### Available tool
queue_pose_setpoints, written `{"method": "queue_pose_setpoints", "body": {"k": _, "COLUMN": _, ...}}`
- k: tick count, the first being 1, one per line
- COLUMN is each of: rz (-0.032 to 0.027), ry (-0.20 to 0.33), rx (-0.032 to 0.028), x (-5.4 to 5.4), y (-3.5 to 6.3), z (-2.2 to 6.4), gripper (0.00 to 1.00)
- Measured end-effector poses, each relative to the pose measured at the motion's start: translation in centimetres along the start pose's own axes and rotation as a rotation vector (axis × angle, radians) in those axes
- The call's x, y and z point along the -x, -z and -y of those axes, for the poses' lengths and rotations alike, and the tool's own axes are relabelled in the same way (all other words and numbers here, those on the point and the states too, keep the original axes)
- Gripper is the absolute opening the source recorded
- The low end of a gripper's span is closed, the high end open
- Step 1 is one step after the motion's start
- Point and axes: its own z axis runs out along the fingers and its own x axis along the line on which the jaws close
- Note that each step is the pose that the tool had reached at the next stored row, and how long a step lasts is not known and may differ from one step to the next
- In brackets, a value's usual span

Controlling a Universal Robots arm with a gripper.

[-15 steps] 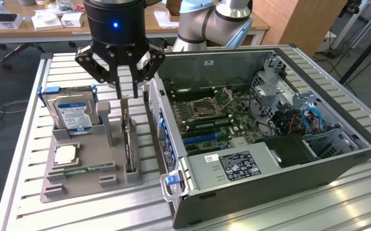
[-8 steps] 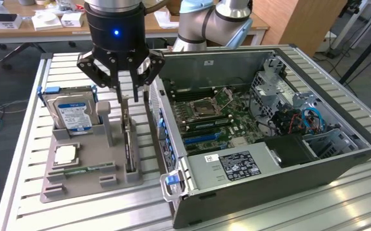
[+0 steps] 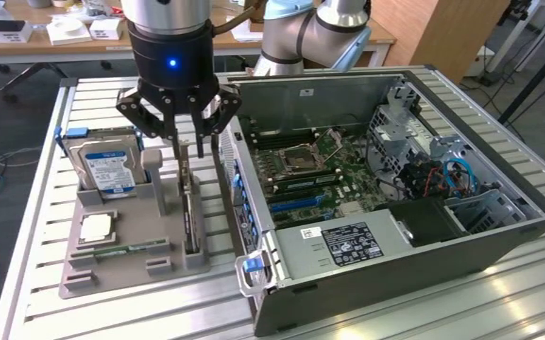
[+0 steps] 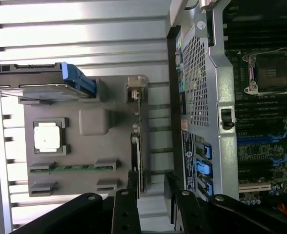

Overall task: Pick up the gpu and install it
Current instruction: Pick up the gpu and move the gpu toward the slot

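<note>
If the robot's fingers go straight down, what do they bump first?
Probably the gpu, standing on edge in the gray holder just under the gripper; the open fingers might straddle its top edge instead, since depth is unclear.

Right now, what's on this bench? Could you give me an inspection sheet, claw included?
Surface: slatted metal table, grey holder tray.
Job's things: gpu standing on edge in tray; open computer case beside it.
Clutter: hard drive, processor chip, memory stick in tray.
Grippers: claw open, above gpu, not gripping it.
Cables: blue and red wires inside case.
Surroundings: desk with boxes behind.
</note>
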Motion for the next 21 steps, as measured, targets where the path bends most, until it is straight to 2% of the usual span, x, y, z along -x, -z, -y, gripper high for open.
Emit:
{"method": "queue_pose_setpoints", "body": {"k": 6, "rz": 0.0, "ry": 0.0, "rx": 0.0, "x": 0.0, "y": -0.98, "z": 0.05, "gripper": 0.36}}
{"method": "queue_pose_setpoints", "body": {"k": 13, "rz": 0.0001, "ry": 0.0, "rx": 0.0, "x": 0.0, "y": -1.08, "z": 0.05, "gripper": 0.36}}
{"method": "queue_pose_setpoints", "body": {"k": 21, "rz": -0.0001, "ry": 0.0, "rx": -0.0002, "x": -0.1, "y": -2.49, "z": 0.12, "gripper": 0.36}}
